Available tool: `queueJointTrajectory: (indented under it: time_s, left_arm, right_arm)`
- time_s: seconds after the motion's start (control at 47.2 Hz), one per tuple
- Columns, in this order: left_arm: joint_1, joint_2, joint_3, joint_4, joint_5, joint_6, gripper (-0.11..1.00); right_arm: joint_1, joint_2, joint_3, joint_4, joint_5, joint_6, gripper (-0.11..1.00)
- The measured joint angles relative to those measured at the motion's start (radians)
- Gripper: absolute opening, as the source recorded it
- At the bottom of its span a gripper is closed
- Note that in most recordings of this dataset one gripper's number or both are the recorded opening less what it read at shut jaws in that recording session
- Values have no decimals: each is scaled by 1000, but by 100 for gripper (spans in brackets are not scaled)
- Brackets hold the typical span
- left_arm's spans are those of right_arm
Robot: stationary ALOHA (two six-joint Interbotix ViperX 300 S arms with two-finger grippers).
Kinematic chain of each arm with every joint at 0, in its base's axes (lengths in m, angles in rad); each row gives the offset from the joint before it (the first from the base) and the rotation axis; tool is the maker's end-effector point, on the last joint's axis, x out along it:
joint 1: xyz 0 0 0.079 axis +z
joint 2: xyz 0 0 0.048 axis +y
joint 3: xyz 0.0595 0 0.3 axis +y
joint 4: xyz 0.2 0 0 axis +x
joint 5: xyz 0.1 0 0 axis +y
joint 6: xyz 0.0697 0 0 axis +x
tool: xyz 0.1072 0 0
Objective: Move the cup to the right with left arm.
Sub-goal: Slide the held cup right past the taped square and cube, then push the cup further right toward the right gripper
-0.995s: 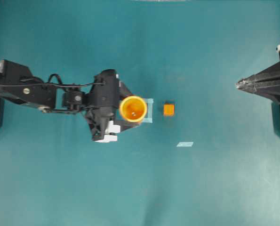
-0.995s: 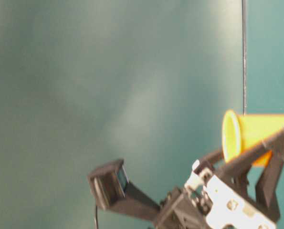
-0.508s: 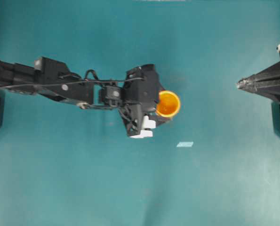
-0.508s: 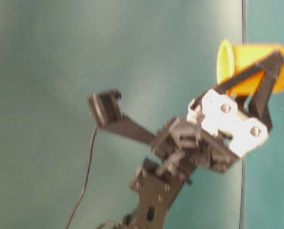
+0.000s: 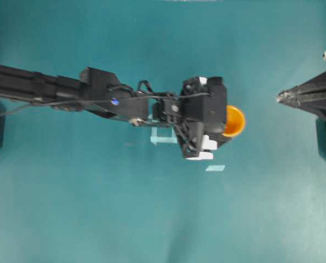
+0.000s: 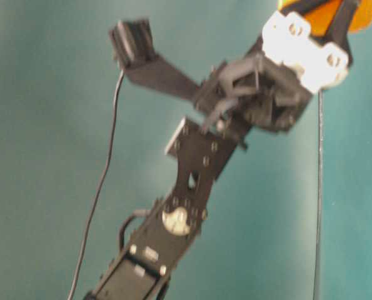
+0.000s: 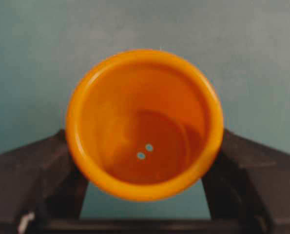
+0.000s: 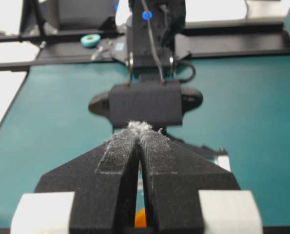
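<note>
1. Overhead: the left arm (image 5: 69,90) reaches flat from the bench's left edge past its middle. The left gripper (image 5: 224,127) pinches the orange cup (image 5: 235,120), which sits at its tip on the side toward the right edge, opening upward. The right gripper (image 5: 280,97) waits near the right edge, fingers pressed together.
2. Table level: the cup (image 6: 336,15) is clamped between black fingers; whether it touches the bench is unclear.
3. Left wrist: fingers (image 7: 32,170) flank the cup (image 7: 144,124) on both sides.
4. Right wrist: the pads (image 8: 118,153) meet, nothing between them.
</note>
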Motion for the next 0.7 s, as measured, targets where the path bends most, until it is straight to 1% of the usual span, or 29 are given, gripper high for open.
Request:
queueJointTrajectory:
  time_s: [0.339, 0.508, 0.698]
  left_arm:
    - [0, 91, -146, 0, 23, 2, 64]
    - [0, 120, -196, 0, 49, 0, 64]
    - [0, 147, -232, 0, 58, 0, 64]
  right_arm:
    - [0, -2, -3, 2, 0, 0, -1]
    - [0, -3, -5, 0, 0, 0, -1]
    - [0, -3, -5, 0, 0, -3, -1]
